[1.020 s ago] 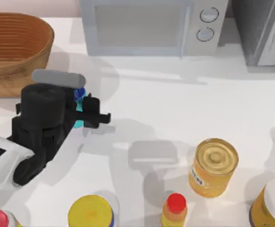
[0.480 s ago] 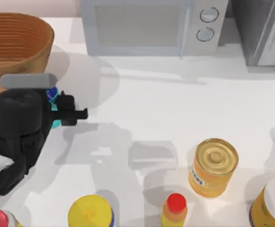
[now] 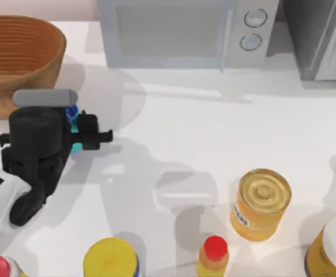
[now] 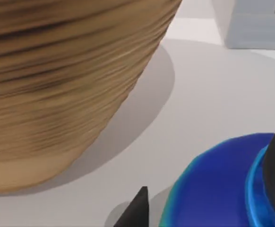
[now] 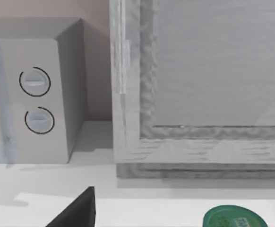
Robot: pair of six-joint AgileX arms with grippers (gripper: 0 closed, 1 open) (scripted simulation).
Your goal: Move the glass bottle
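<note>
My left end effector (image 3: 75, 130) grips the glass bottle (image 3: 72, 115) beside the basket (image 3: 18, 57) at the table's (image 3: 214, 138) left side.

No readable text anywhere on this table right now. The gold can (image 3: 260, 203) carries a small white label patch with dark marks on its side, but the characters are too small to make out. The green lid (image 5: 232, 218) in the right wrist view has pale markings on top, also illegible. The microwave (image 3: 185, 32) shows two round dials with plain indicator lines, no numbers or lettering around them. The yellow bottle with the red cap (image 3: 213, 257) and the yellow-lidded container (image 3: 110, 259) show no legible print from above. No brand, number or sign can be read on anything here.
</note>
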